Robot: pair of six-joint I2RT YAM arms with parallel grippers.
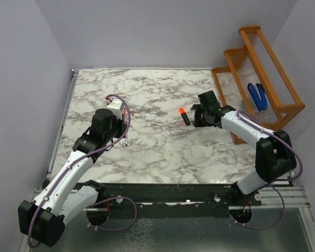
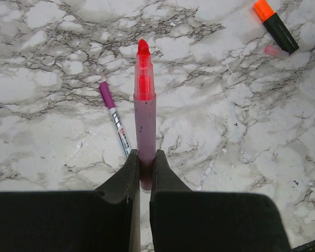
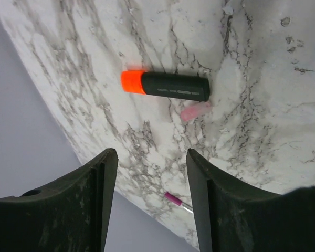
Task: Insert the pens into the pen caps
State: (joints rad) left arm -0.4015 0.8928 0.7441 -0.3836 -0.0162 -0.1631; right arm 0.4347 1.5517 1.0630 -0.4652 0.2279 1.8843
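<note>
The left fingers (image 2: 123, 181) pinch the pink pen (image 2: 145, 121); the right fingers (image 3: 202, 178) stand spread.
The black marker (image 3: 170, 86) lies at their 12 o'clock, well clear of every worktop (image 1: 157, 152) edge.

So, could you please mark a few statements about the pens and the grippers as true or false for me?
1. The left gripper holds the pink pen. True.
2. The right gripper holds the black marker. False: it is open, and the marker lies on the table.
3. A pink cap lies beside the black marker. True.
4. The slim grey pen stands in the wooden rack. False: it lies on the table.
</note>
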